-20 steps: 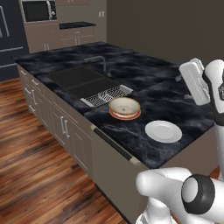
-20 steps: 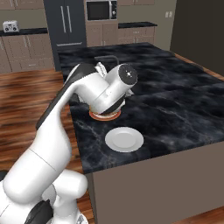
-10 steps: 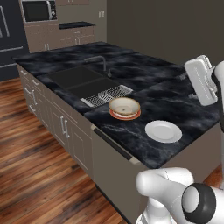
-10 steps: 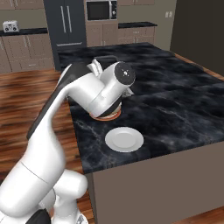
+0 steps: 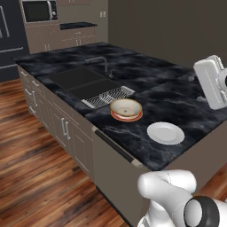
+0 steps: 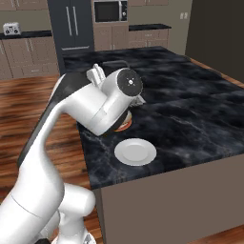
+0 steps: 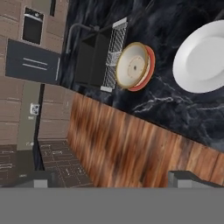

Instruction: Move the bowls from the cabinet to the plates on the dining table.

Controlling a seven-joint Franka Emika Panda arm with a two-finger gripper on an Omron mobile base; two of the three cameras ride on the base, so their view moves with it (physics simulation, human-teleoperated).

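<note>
One wide cream bowl with a tan outside [image 5: 126,107] sits on the round orange-red plate [image 5: 127,117] on my glossy black veined marble tabletop [image 5: 177,95], beside the ribbed metal drain rack [image 5: 108,96] and dark sink [image 5: 82,81]. The flat white plate [image 5: 165,133] lies bare nearby. My hand [image 7: 109,177] hangs above, fingers apart, holding nothing.

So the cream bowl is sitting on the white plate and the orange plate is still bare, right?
Not quite. The left base view shows the cream bowl on the orange plate; it's the white plate beside it that is bare.
</note>
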